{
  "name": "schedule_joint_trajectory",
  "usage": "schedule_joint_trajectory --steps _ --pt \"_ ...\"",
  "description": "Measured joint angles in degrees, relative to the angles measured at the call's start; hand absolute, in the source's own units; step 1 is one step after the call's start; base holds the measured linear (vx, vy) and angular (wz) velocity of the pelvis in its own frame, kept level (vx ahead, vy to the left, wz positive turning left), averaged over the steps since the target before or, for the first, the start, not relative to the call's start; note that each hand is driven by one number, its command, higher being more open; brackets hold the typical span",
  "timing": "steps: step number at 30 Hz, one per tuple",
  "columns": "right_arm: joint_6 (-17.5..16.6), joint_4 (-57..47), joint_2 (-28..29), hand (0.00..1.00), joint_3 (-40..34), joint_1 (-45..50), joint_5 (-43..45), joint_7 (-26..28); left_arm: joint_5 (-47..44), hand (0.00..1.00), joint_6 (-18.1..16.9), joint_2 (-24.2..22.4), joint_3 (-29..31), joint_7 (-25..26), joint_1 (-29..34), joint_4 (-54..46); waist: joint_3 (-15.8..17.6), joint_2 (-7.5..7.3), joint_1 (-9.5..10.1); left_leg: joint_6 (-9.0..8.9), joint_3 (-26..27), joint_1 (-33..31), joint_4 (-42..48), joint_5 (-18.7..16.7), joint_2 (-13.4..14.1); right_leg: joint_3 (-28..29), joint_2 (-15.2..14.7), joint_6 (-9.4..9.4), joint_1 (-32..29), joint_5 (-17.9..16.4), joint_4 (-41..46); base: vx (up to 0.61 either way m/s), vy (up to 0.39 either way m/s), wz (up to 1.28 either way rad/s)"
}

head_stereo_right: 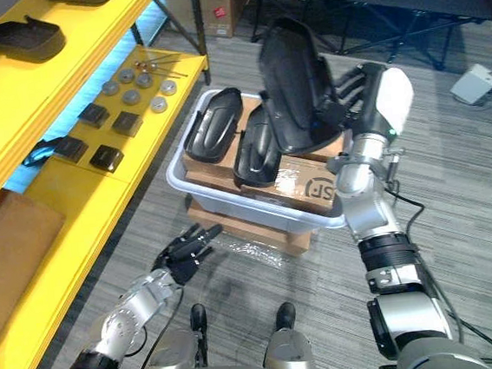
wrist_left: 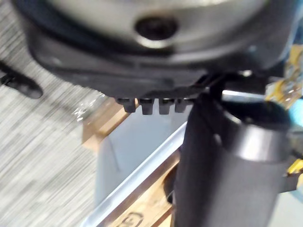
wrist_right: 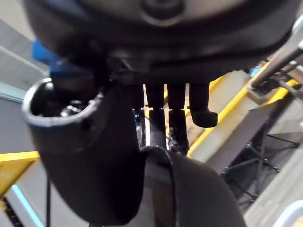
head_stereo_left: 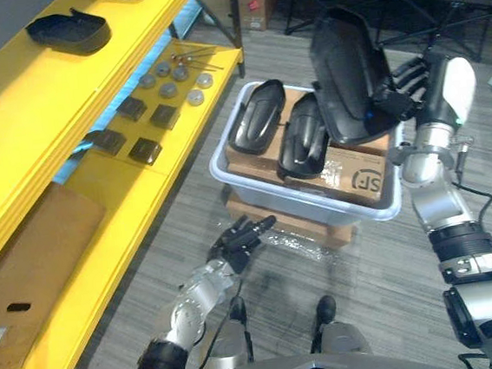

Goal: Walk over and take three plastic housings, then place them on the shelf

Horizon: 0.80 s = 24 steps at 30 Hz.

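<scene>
Grey floor (head_stereo_left: 188, 216) is stretching between shelf (head_stereo_left: 46, 95) and bin (head_stereo_left: 317, 202), right hand (head_stereo_left: 418, 88) clutching a glossy black housing (head_stereo_left: 344, 70) (left hand (head_stereo_left: 238, 240) slack).

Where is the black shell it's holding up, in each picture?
Left eye view: black housing upper right in the right robot hand, above the grey bin.
Right eye view: upper middle, above the bin.
Right wrist view: dark curved mass, close up.
Left wrist view: the bin's rim, the shared landmark.
</scene>
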Motion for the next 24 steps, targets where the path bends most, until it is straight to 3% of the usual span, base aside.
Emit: schedule_joint_trajectory --steps 8,12,17,24 --pt "-6.46 -1.83 2.64 0.0 4.97 0.02 -2.73 2.26 -9.88 1.0 -1.76 -2.05 -0.7 0.0 -9.65 1.7 -1.64 -0.43 -1.67 -0.12 1.82 2.21 -1.14 0.01 0.24 1.77 0.23 -0.13 0.65 0.11 -0.04 -0.02 0.001 -0.13" --pt "-9.19 -1.83 2.84 0.0 7.2 0.15 -4.73 3.45 -16.4 1.0 -5.7 -3.08 -1.02 -0.13 -9.91 1.45 -2.09 -0.4 -1.83 -0.2 2.16 2.65 -1.87 0.22 0.24 2.09 0.33 -0.09 0.69 0.3 -0.38 -0.01 0.001 -0.05" --pt "-11.66 -1.82 5.75 0.0 9.71 1.33 -4.92 3.65 -22.47 1.0 -15.08 -4.3 -1.68 -0.99 -10.29 -3.38 -2.11 -0.43 -1.63 -0.26 1.85 2.76 -1.91 0.29 0.03 1.72 0.56 -0.2 1.33 0.55 -1.08 0.0 0.001 0.02" --pt "-12.94 -1.82 9.04 0.0 12.57 2.95 -4.81 3.07 -24.32 1.0 -18.26 -4.4 -2.08 -2.65 -10.99 -5.02 -2.44 -0.72 -1.45 -0.29 1.76 3.5 -2.21 0.32 0.0 1.66 0.57 -0.21 2.01 0.53 -1.17 0.0 0.0 0.01"
